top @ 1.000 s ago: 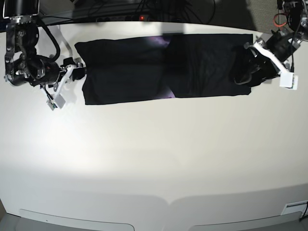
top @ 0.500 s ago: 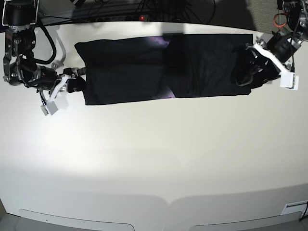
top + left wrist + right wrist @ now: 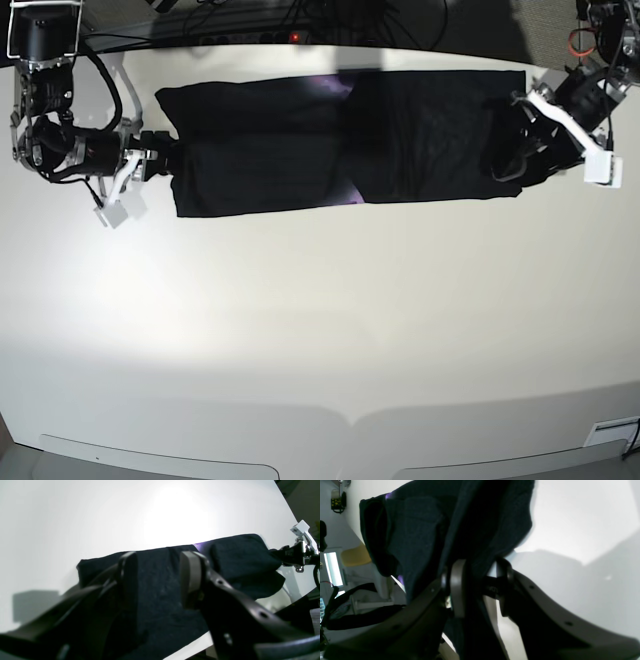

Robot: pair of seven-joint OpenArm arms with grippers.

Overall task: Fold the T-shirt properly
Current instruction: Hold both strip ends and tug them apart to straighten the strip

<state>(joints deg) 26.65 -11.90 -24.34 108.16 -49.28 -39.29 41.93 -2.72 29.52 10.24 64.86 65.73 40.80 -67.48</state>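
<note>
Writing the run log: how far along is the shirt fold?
Done: the T-shirt lies as a long band, sides apparently folded in. In hand: the right gripper straddles one end's edge, jaws apart; the left gripper hangs open over the other end. Left: folding the band end to end.

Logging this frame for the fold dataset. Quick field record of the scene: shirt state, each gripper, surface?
shirt: black T-shirt lying as a long band across the far part of the table, sides folded in, a sliver of purple print showing at the middle
surface: white table
left gripper: open, jaws spread over one short end of the shirt, no cloth pinched
right gripper: at the opposite short end, cloth edge between its jaws with a gap still visible; grip cannot be confirmed
fold stage: not yet folded end to end
</note>
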